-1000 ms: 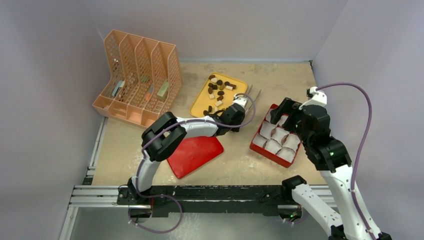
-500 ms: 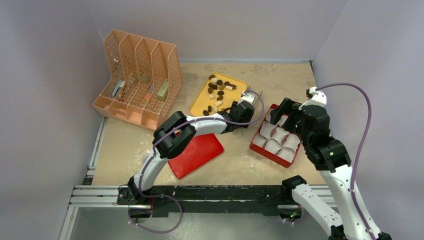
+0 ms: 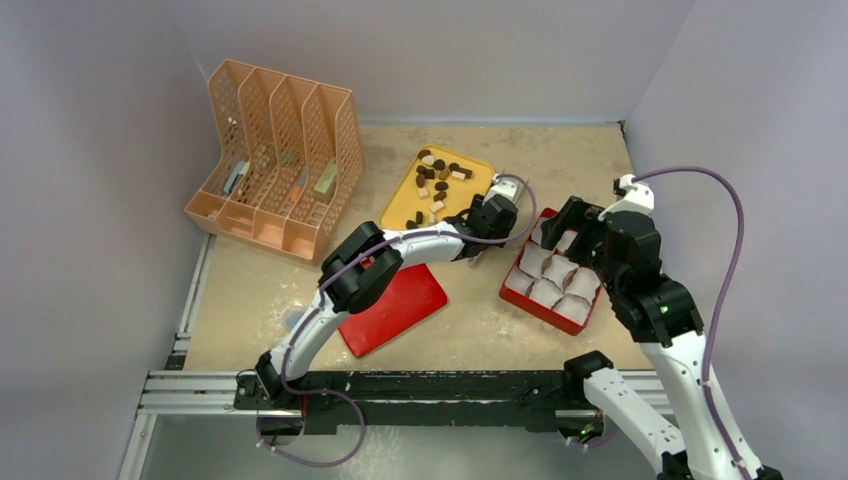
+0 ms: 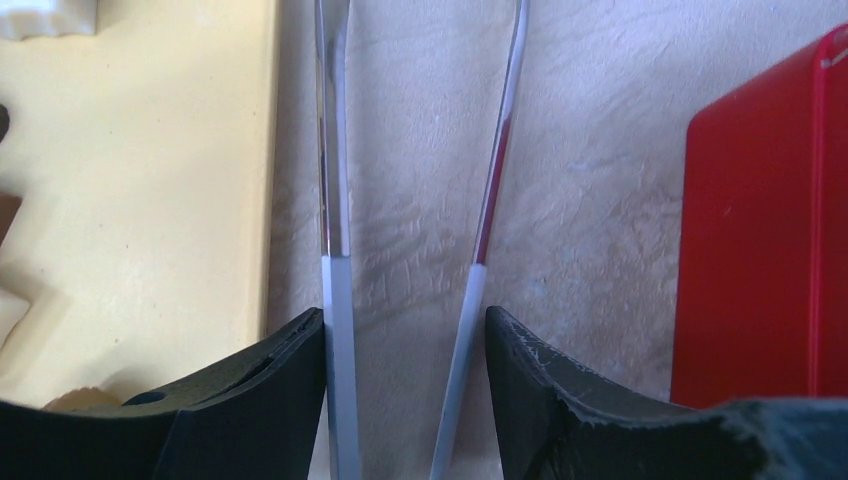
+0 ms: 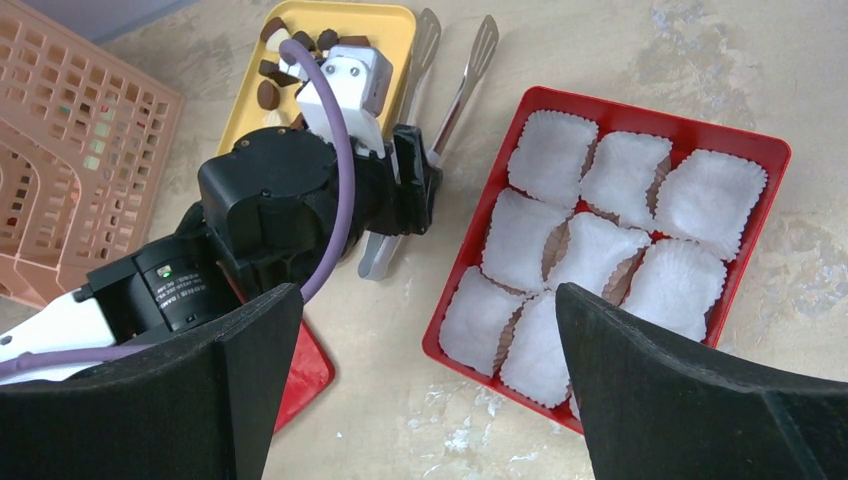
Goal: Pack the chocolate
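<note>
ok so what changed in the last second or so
The left arm reached further right, past the yellow tray corner, so the left tool now straddles the tongs lying between the tray and the red box. It does not grip them yet. The right arm stays over the box, right tool open. The chocolate, tray and box have not moved.

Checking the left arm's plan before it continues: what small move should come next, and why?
Probably close the left pincer on the metal tongs. Its fingers straddle both tong arms, which lie on the table between the yellow tray and the red box, with a gap visible at one arm, so nothing looks gripped yet.
</note>
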You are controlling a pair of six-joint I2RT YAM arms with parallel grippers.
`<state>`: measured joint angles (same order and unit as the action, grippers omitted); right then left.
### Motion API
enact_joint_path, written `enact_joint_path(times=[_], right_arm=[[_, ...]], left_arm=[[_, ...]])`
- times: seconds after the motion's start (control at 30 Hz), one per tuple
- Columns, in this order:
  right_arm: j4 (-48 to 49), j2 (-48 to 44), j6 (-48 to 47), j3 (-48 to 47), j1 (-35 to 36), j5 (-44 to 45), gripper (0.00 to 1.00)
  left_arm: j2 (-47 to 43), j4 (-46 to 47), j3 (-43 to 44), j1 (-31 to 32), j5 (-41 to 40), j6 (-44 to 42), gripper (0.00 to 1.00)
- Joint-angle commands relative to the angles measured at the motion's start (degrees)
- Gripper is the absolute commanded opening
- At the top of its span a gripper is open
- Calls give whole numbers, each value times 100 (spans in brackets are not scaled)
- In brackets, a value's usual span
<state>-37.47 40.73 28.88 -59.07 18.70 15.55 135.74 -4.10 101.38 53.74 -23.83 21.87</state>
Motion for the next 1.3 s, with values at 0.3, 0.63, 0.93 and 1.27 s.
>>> enact_joint_path(times=[0.3, 0.63, 0.93, 1.27], right_arm=[[-4, -149, -68, -114, 7, 102, 98], [212, -132, 55, -24, 11, 112, 98], [320, -79, 191, 73, 11, 46, 97], [305, -54, 255, 53, 15, 44, 97]], left_arm=[[161, -202, 371, -83, 252, -16, 45], [-1116, -440, -310, -81, 669, -95, 45], [-1776, -662, -836, -73, 1013, -30, 45], [-2497, -1178, -842, -74, 917, -51, 43]])
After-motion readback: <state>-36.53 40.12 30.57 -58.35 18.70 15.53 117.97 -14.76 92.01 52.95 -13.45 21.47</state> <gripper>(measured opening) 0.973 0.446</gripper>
